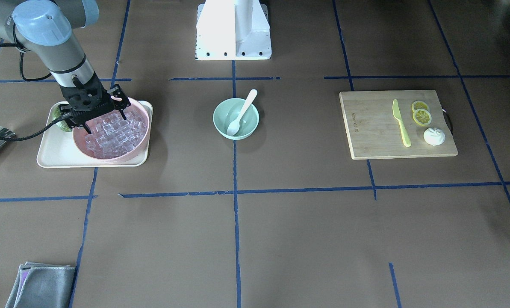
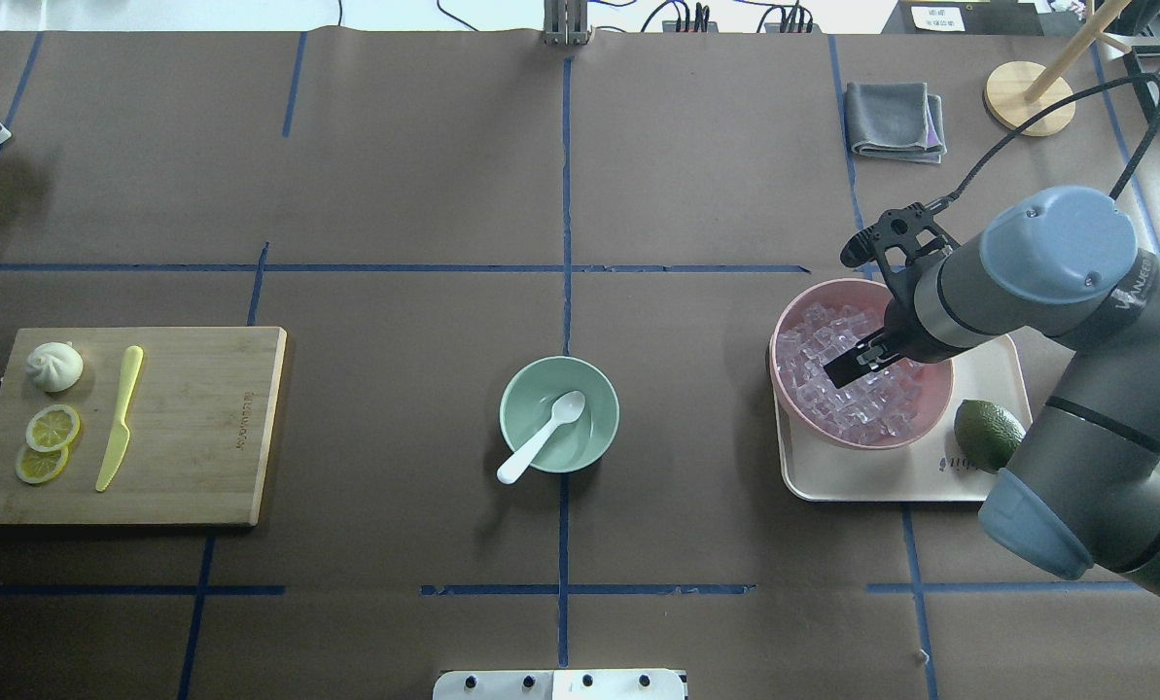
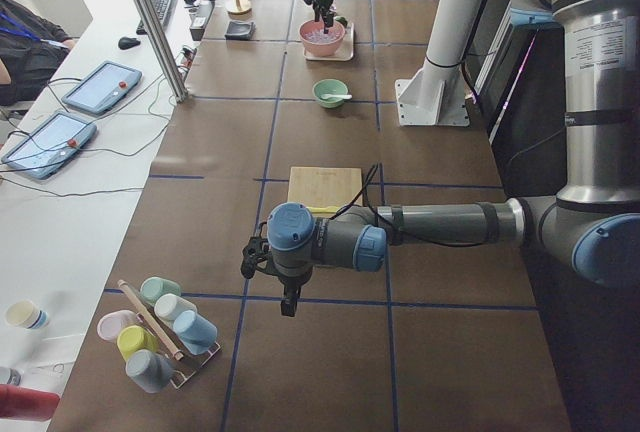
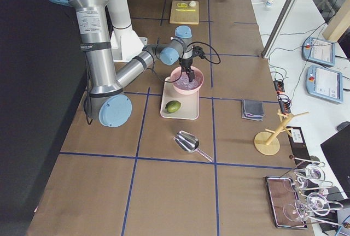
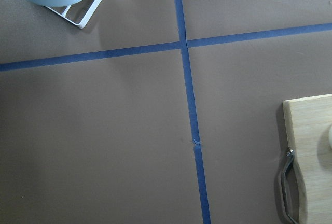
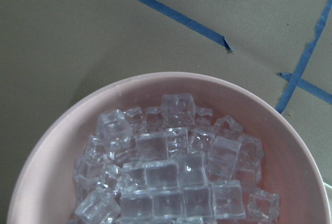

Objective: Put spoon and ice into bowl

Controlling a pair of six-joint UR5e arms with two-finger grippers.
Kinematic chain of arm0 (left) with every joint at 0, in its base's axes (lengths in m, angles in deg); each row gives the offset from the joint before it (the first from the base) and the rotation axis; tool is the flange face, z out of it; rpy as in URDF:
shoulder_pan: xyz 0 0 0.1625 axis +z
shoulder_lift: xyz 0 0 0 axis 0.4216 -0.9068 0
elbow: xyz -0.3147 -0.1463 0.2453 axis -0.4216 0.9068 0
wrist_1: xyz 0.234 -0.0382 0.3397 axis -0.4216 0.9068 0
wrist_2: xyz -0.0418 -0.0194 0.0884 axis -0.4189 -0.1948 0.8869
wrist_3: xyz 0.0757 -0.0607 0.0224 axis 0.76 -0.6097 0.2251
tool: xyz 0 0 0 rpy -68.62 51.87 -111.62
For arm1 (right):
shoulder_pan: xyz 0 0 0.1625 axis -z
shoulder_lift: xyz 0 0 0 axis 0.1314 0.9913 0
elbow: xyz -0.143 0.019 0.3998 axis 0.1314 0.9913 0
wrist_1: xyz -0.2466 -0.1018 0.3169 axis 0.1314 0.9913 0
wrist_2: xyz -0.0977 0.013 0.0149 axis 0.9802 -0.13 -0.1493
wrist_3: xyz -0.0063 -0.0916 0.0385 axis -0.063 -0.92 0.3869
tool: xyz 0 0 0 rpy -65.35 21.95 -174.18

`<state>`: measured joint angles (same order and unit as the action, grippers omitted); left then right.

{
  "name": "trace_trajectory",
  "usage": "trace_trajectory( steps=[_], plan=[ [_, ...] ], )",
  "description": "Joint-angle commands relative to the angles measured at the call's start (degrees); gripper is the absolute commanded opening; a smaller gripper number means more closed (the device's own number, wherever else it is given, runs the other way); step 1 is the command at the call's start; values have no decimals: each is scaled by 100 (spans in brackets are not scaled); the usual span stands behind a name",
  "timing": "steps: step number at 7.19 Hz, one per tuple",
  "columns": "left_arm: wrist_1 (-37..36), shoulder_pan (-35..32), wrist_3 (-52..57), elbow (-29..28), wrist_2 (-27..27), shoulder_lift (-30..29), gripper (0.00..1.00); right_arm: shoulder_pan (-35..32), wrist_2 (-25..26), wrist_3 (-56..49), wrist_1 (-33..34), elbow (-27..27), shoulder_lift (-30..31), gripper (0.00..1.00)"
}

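The white spoon (image 1: 242, 113) lies in the mint-green bowl (image 1: 220, 124) at the table's middle, its handle resting over the rim; both also show in the overhead view, spoon (image 2: 541, 437) and bowl (image 2: 516, 389). The ice (image 1: 118, 134) fills a larger pink bowl (image 1: 109, 156) on a tray. My right gripper (image 1: 105, 126) is open, fingers down, just over the ice (image 2: 832, 335). The right wrist view shows the ice (image 6: 171, 172) close up and no fingers. My left gripper (image 3: 290, 304) hangs low over bare table beyond the cutting board; it is open.
The cream tray (image 1: 54, 154) also holds an avocado (image 2: 988, 433). A wooden cutting board (image 1: 374, 128) carries a yellow-green knife (image 1: 402, 124), lemon slices and a white bun. A grey cloth (image 1: 41, 284), a metal scoop (image 4: 188, 140) and a cup rack (image 3: 160, 337) lie farther off.
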<state>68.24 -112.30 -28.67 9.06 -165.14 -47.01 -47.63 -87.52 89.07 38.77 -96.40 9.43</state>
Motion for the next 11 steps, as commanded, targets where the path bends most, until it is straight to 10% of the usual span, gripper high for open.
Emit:
trace_trajectory(
  steps=[1,4,6,7,11],
  plan=[
    [0,0,0,6,2,0,100,52,43,-23,-6,95,5,99],
    [0,0,0,-2,-111,0,100,114,122,-23,12,148,5,93],
    [0,0,0,6,-121,9,100,88,35,-14,55,131,5,19],
    [0,-9,0,15,-121,9,100,79,-18,-14,56,131,39,3],
    [0,-9,0,7,-209,18,100,35,-1,335,126,17,-4,0]
  ],
)
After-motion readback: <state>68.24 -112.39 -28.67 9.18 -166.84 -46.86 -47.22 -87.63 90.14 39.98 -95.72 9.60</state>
